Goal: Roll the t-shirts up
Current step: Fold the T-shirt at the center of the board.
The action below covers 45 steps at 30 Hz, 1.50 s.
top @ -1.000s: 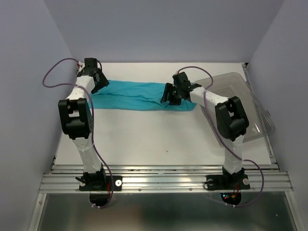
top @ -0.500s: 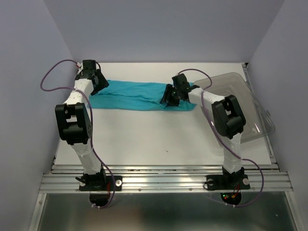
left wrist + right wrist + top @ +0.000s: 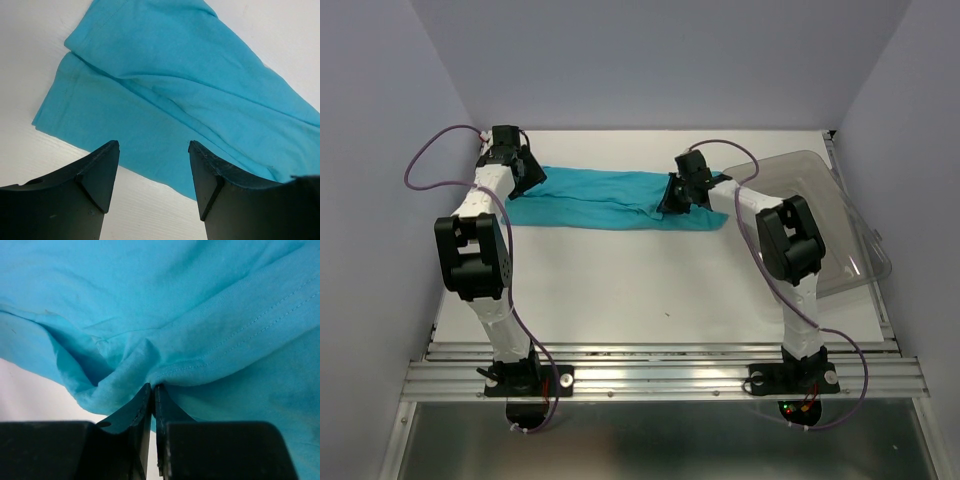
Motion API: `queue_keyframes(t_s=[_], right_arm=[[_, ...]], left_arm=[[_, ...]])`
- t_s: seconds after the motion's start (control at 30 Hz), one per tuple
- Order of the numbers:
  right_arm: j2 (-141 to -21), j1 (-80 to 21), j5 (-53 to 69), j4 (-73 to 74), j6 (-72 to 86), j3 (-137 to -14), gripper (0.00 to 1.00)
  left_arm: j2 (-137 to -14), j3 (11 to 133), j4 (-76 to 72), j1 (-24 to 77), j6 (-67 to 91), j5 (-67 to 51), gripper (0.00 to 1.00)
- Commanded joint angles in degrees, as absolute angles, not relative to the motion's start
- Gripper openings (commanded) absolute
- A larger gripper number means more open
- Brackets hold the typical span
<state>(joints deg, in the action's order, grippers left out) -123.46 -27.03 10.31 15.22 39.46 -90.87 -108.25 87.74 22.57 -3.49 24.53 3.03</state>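
The left gripper [image 3: 527, 176] is held over the left end of the plain teal short-sleeved t-shirt [image 3: 600, 198], its fingers spread apart with cloth seen between them (contact with the cloth cannot be told). The t-shirt is laid as a long folded band across the far part of the white table [image 3: 640, 280], its long axis running left to right. Near its right end a puckered fold is pinched between the closed fingers of the right gripper [image 3: 152, 390]. A clear grey-tinted plastic bin [image 3: 845, 215] is set just beside that end. The table is enclosed by pale lavender walls [image 3: 660, 60].
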Motion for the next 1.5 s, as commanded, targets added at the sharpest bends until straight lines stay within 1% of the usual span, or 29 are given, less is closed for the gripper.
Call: queue_keyframes(t_s=[0.0, 0.23, 0.4, 0.57, 0.6, 0.63, 0.67, 0.7, 0.73, 0.77, 0.93, 1.07, 1.2, 1.33, 1.43, 1.47], right_arm=[[-123.6, -26.7, 7.8, 11.6, 39.4, -95.0, 0.12], [-125.6, -26.7, 6.9, 11.8, 39.0, -98.9, 0.14], [-127.8, -26.7, 7.1, 11.7, 39.2, -102.1, 0.03], [-131.7, -26.7, 6.3, 7.9, 38.4, -106.7, 0.02], [-132.6, -26.7, 6.1, 7.7, 38.2, -109.5, 0.05], [-134.6, -26.7, 6.1, 7.6, 37.9, -111.0, 0.13], [-135.6, -26.7, 6.1, 7.6, 37.8, -112.6, 0.13], [-136.4, -26.7, 6.3, 7.6, 37.6, -114.1, 0.21], [-137.2, -26.7, 6.5, 7.6, 37.5, -115.3, 0.32], [-138.3, -26.7, 6.8, 7.6, 37.2, -117.6, 0.55], [-138.9, -26.7, 7.2, 7.6, 34.8, -120.4, 0.58], [-135.8, -25.7, 7.5, 7.7, 33.6, -117.3, 0.57], [-130.6, -25.1, 7.8, 8.3, 32.7, -110.4, 0.55], [-125.3, -25.1, 11.2, 8.5, 33.6, -101.3, 0.51], [-120.2, -25.8, 13.2, 6.4, 34.2, -92.1, 0.48], [-119.5, -25.8, 13.5, 6.0, 34.3, -91.0, 0.47]], left_arm=[[-106.1, 87.7, 22.8, -3.7, 23.7, 2.9, 0.68], [-106.4, 87.8, 23.1, -3.7, 23.5, 3.0, 0.68], [-106.5, 87.9, 23.2, -3.6, 23.4, 2.7, 0.68], [-107.1, 88.0, 23.3, -3.4, 23.3, 1.8, 0.69], [-107.4, 87.9, 23.5, -3.3, 23.4, 1.8, 0.68], [-107.5, 87.8, 23.5, -3.0, 23.3, 1.8, 0.69], [-107.6, 87.7, 23.5, -3.0, 23.4, 1.7, 0.68], [-107.8, 87.5, 23.4, -2.7, 23.4, 1.7, 0.68], [-107.8, 87.4, 23.5, -2.6, 23.4, 1.6, 0.68], [-107.8, 87.3, 23.6, -2.3, 23.4, 1.6, 0.69], [-108.0, 86.8, 23.7, -1.6, 23.3, 1.8, 0.69], [-108.2, 87.0, 23.9, -1.0, 23.4, 2.0, 0.68], [-108.4, 87.5, 23.9, -0.4, 23.6, 2.0, 0.69], [-108.0, 87.5, 24.2, -0.4, 23.8, 2.5, 0.68], [-107.4, 87.4, 24.4, -0.4, 23.8, 3.1, 0.68], [-107.3, 87.3, 24.3, -0.4, 23.8, 3.2, 0.68]])
